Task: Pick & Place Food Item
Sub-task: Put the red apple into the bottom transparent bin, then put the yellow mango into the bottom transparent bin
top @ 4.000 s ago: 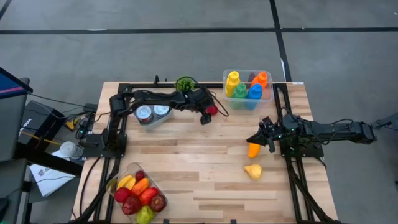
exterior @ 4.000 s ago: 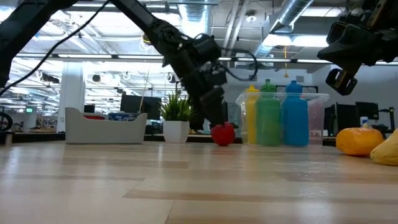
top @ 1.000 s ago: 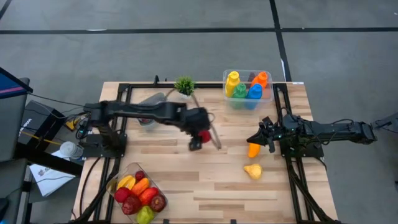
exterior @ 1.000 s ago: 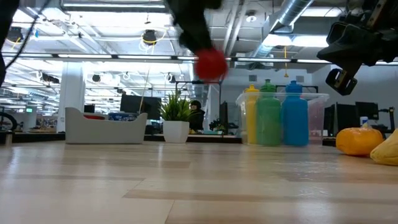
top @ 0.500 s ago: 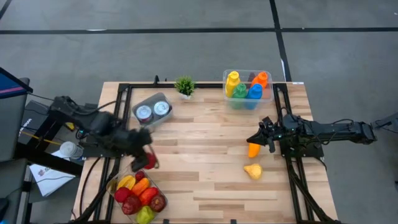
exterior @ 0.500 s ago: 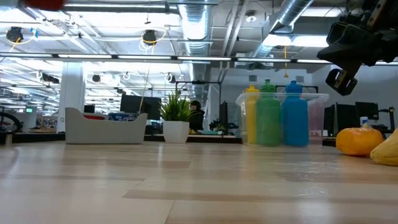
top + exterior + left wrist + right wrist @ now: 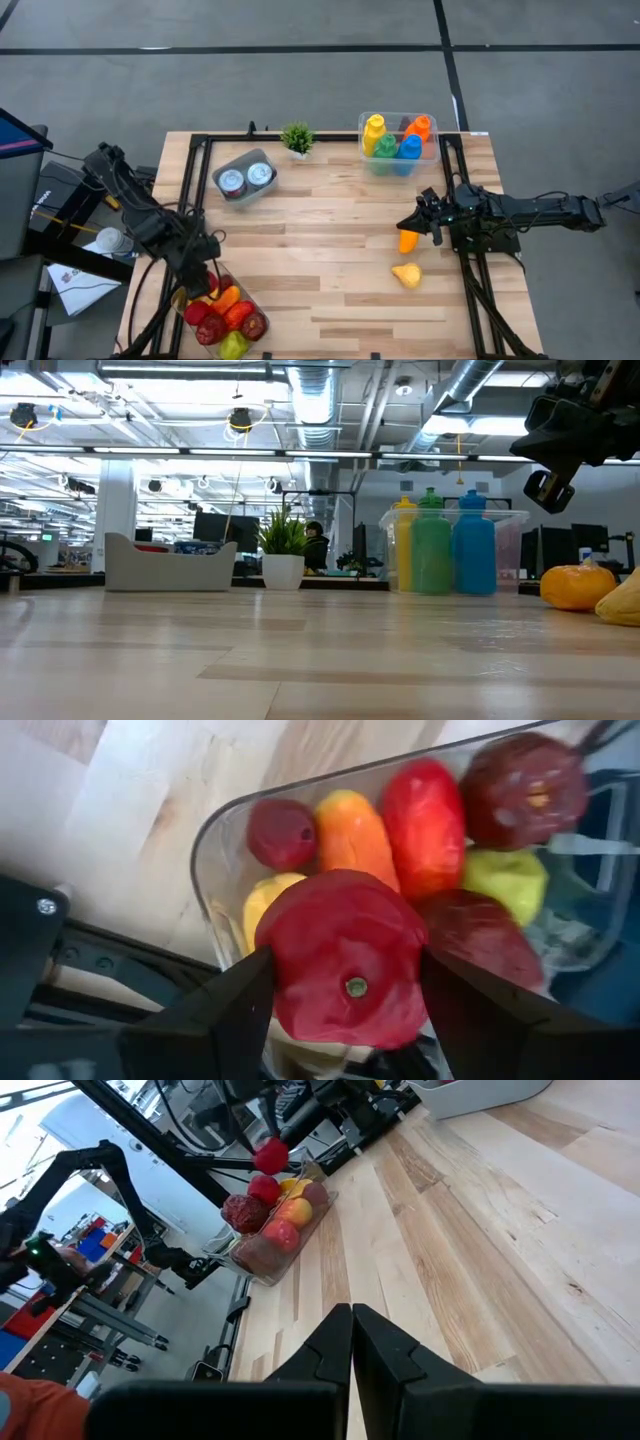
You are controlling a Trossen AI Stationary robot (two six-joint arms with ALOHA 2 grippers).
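A round red fruit (image 7: 345,960) hangs in my left gripper (image 7: 200,274), which is shut on it above the clear fruit container (image 7: 215,850) at the table's near left. The container (image 7: 222,312) holds several red, orange, yellow and green fruits. The right wrist view shows the red fruit (image 7: 270,1155) just over that heap. My right gripper (image 7: 421,223) stays shut and holding nothing at the table's right, beside an orange fruit (image 7: 407,241) and a yellow one (image 7: 406,274) lying on the wood. My left gripper pinches the red fruit by two opposite sides (image 7: 275,955) between its two fingers (image 7: 225,1010). The fingers come steeply from above. The fruit's end with the small green stem spot (image 7: 354,986) faces the wrist camera. It hangs lifted clear over the fruits in the container.
At the far right edge stands a clear bin of coloured bottles (image 7: 397,140). A small potted plant (image 7: 296,137) stands at the far middle, with a tray holding two cans (image 7: 245,178) to its left. Bare wood lies across the table's middle (image 7: 330,250).
My left gripper has swung from the table's middle toward the near left corner with the red fruit, rolling as it went. It now hangs over the fruit container. The fruit has been gripped and lifted clear of the table.
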